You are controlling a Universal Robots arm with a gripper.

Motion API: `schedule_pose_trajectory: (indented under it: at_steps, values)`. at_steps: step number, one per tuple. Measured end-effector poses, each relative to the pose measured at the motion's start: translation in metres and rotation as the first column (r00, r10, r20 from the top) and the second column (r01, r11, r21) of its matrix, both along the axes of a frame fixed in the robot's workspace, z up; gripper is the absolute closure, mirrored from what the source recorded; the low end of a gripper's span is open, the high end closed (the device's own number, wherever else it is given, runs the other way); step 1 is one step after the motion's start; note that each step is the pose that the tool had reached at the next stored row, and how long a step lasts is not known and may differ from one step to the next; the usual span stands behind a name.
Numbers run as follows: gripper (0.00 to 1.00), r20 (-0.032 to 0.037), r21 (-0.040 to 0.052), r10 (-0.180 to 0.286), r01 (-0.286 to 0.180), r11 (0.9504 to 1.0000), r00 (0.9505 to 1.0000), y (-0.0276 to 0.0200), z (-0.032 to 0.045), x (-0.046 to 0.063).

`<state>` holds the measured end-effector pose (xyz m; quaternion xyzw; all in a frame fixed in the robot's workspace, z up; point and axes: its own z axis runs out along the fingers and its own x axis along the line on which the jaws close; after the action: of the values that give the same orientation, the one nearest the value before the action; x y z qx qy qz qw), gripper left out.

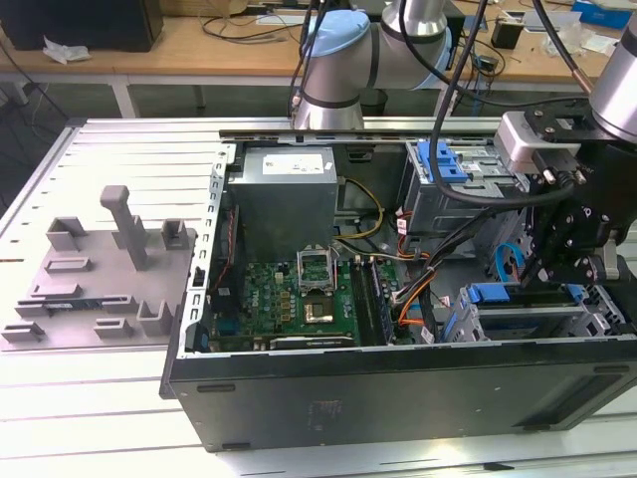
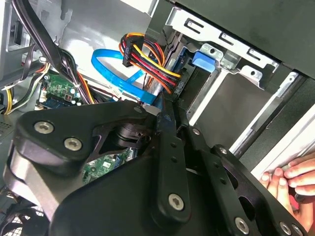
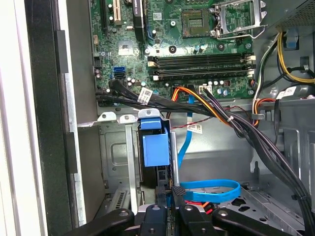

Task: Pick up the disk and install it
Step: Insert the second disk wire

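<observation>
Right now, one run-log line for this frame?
phase: install | claw: shut on disk | disk: edge-on in drive bay | hand: on case edge

The arm (image 1: pixel 343 60) is seen in the exterior view reaching from its grey-and-blue joints at the rear across to that view's right. Its wrist is bent downward there, and the black pincer (image 1: pixel 572 261) is carried at its end, pointed down. In both wrist views the pincer's linkage is seen drawn in, the fingers (image 3: pixel 177 196) brought nearly together. A person's fingertips (image 2: pixel 295 181) are seen at the edge of the second wrist view.
</observation>
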<state>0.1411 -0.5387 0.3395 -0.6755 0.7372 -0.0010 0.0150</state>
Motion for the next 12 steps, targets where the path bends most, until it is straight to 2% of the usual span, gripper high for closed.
schedule_pose_trajectory:
  at_steps: [2,4,6,7,8,9,10,11,12]
  values:
    - [0.83,0.0000,0.0011,0.000,0.000,1.0000,1.0000,0.0000,0.0004,0.000]
    - [0.70,0.0001,0.0001,0.000,0.000,1.0000,1.0000,0.0001,0.0051,0.000]
    - [0.70,0.0001,0.0000,0.000,0.000,1.0000,1.0000,0.0001,0.0087,0.000]
    - [0.70,0.0006,-0.0014,0.000,0.000,1.0000,1.0000,0.0010,0.0243,-0.007]
    - [0.70,0.0033,-0.0037,0.000,0.000,1.0000,1.0000,0.0015,0.0323,-0.016]
    - [0.70,0.0074,-0.0039,0.000,0.000,1.0000,1.0000,0.0016,0.0355,-0.022]
    - [0.72,0.0088,-0.0045,-0.001,0.001,1.0000,1.0000,0.0020,0.0364,-0.023]
    - [0.78,0.0111,-0.0063,-0.002,0.003,1.0000,0.9999,0.0030,0.0377,-0.024]
    - [0.89,0.0140,-0.0076,-0.004,0.004,1.0000,0.9999,0.0040,0.0385,-0.026]
